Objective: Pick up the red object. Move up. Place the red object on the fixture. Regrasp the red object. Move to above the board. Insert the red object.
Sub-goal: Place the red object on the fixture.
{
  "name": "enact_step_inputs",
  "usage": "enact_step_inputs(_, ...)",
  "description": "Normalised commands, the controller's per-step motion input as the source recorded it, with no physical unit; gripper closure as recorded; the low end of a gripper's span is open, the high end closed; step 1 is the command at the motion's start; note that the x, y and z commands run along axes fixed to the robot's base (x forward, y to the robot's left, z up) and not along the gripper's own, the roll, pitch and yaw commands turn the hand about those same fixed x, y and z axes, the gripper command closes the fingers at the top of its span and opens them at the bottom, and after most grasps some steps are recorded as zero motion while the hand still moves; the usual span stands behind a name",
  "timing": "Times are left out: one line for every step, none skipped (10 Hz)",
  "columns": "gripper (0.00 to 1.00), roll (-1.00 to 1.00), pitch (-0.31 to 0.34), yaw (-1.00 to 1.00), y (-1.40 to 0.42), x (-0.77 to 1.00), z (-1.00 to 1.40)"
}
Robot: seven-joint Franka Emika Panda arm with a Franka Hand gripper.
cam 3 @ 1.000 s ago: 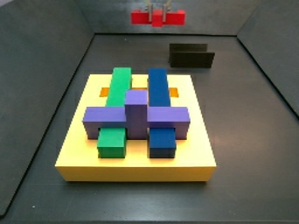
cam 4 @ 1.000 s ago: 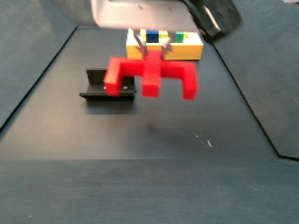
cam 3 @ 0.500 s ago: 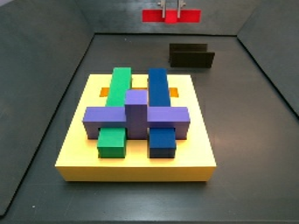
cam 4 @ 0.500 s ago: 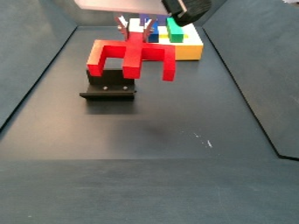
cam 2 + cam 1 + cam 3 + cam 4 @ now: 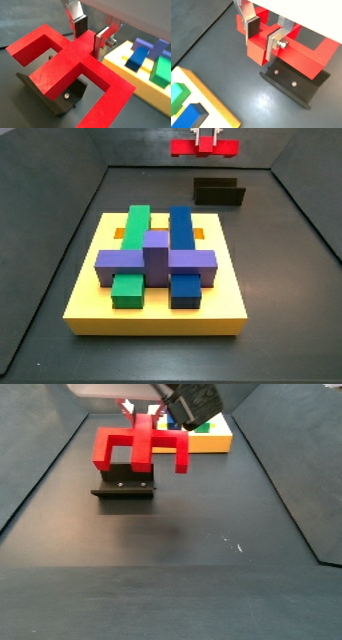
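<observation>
My gripper [image 5: 263, 38] is shut on the central stub of the red object [image 5: 288, 52], a red bar with prongs. It also shows in a wrist view [image 5: 70, 67] with the silver fingers [image 5: 99, 46] clamped on it. The red object [image 5: 134, 446] hangs in the air just above the dark fixture [image 5: 124, 487], apart from it. In a side view the red object [image 5: 205, 147] is high at the far end, beyond the fixture [image 5: 219, 192]. The yellow board [image 5: 154, 311] bears green, blue and purple blocks [image 5: 156, 258].
The dark floor is ringed by raised grey walls [image 5: 67, 218]. The board's corner [image 5: 208, 107] lies close to the fixture [image 5: 294, 85] in a wrist view. The board [image 5: 203, 441] sits behind the gripper in a side view.
The gripper has carried the red object sideways and further from the near wall. It now hangs over the fixture instead of beside it.
</observation>
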Motion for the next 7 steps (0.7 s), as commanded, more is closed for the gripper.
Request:
enact_step_inputs(1.0, -1.0, 0.089, -0.01, 0.0, 0.78, 0.0)
enact_step_inputs(1.0, -1.0, 0.106, -0.03, 0.0, 0.78, 0.0)
enact_step_inputs(1.0, -1.0, 0.103, -0.09, -0.01, 0.79, 0.0)
enact_step_inputs(1.0, -1.0, 0.083, -0.11, -0.01, 0.79, 0.0)
enact_step_inputs(1.0, -1.0, 0.094, -0.12, 0.0, 0.8, 0.0)
enact_step_inputs(1.0, -0.98, 0.131, -0.11, 0.0, 0.82, -0.05)
enact_step_inputs(1.0, -0.58, 0.074, -0.01, 0.05, 0.73, -0.19)
